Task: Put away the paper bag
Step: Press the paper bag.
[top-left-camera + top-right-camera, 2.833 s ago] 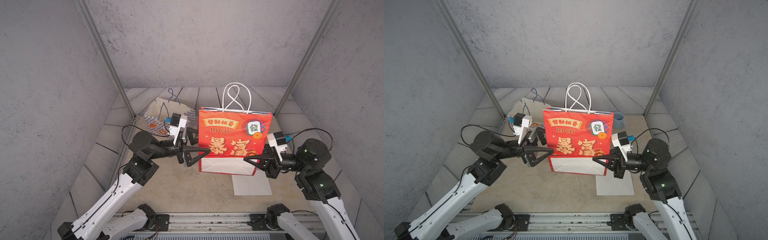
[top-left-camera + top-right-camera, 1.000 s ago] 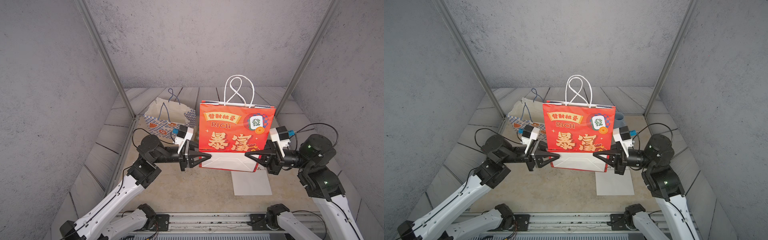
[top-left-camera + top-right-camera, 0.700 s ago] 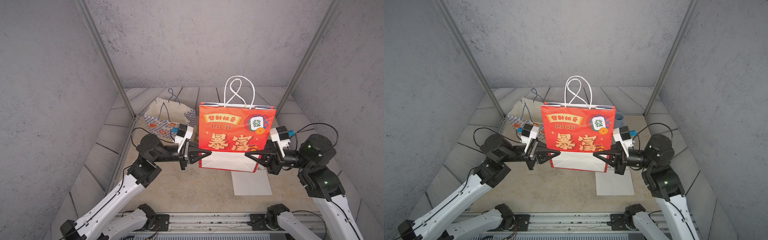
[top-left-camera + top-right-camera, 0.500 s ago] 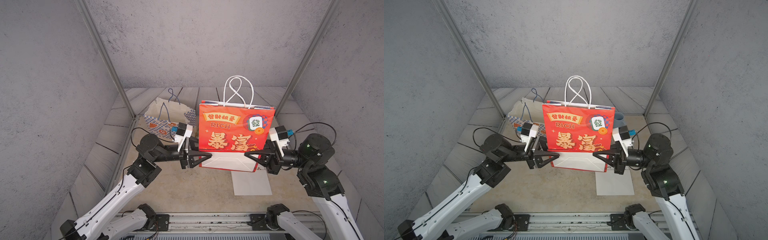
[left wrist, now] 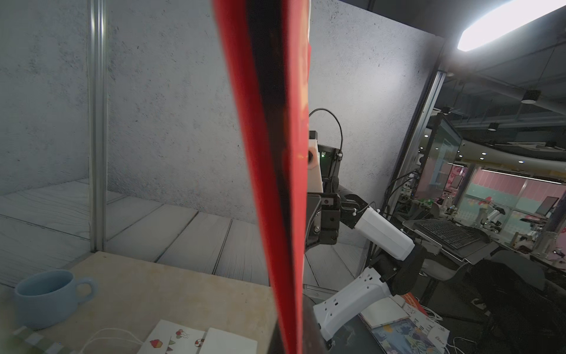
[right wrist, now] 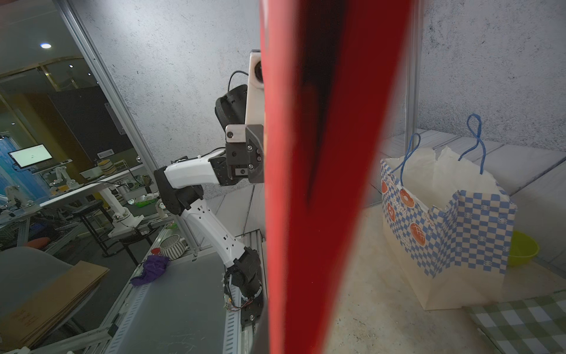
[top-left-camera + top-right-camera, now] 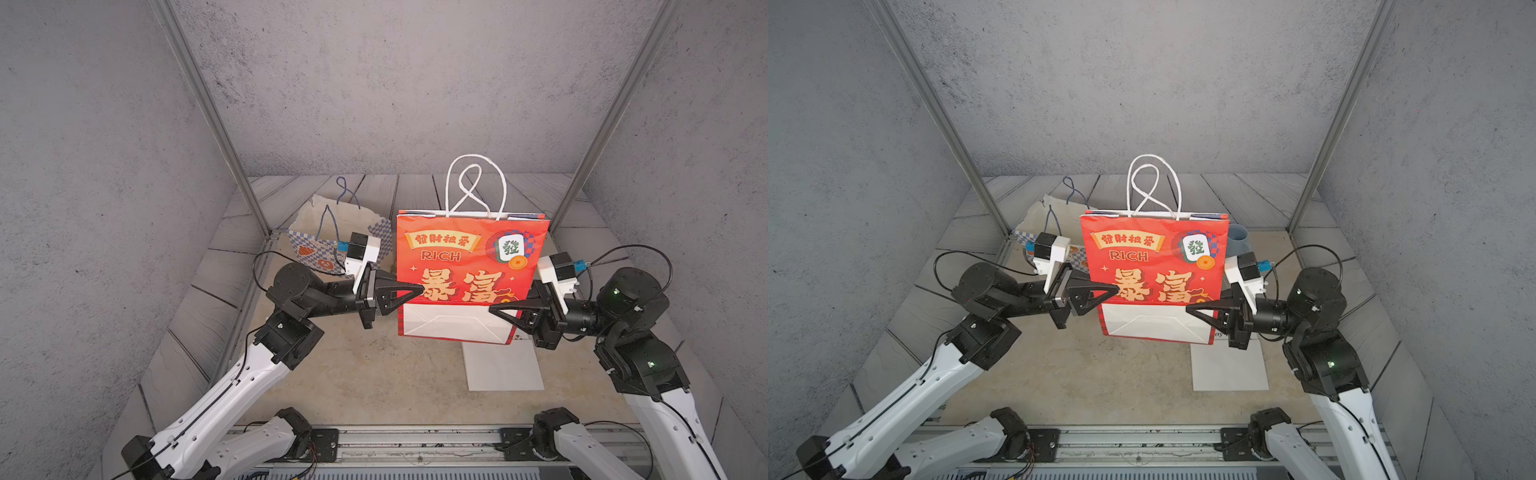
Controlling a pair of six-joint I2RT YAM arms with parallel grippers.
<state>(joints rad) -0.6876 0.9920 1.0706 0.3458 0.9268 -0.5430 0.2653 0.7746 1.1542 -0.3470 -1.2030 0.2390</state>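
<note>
- The red paper bag (image 7: 469, 266) was already pressed flat, its white base panel folded up against the front. It was held upright above the table's (image 7: 353, 374) centre in both top views.
- The left gripper (image 7: 417, 287) was closed on the bag's 9 o'clock edge. The right gripper (image 7: 494, 309) was closed on its 3 o'clock edge, a little lower.
- The bag's lower edge hung clear of the table.
- By my judgement the flattening was done. Laying the bag down or stowing it was left, and no storage spot was evident.
- The bag was glossy printed paper with crisp creases, gold lettering and looped white cord handles (image 7: 473, 187) at 12 o'clock. It would probably flex if the pinches pulled unevenly.
- A blue-checked paper bag (image 7: 328, 245) with thin blue cord loops stood open at 11 o'clock on the table.
- A white paper bag with printed pictures lay flat at 4 o'clock.
- A smooth pale-blue mug (image 5: 49, 297) sat behind the red bag.
- The table looked matte, beige and stone-like.
</note>
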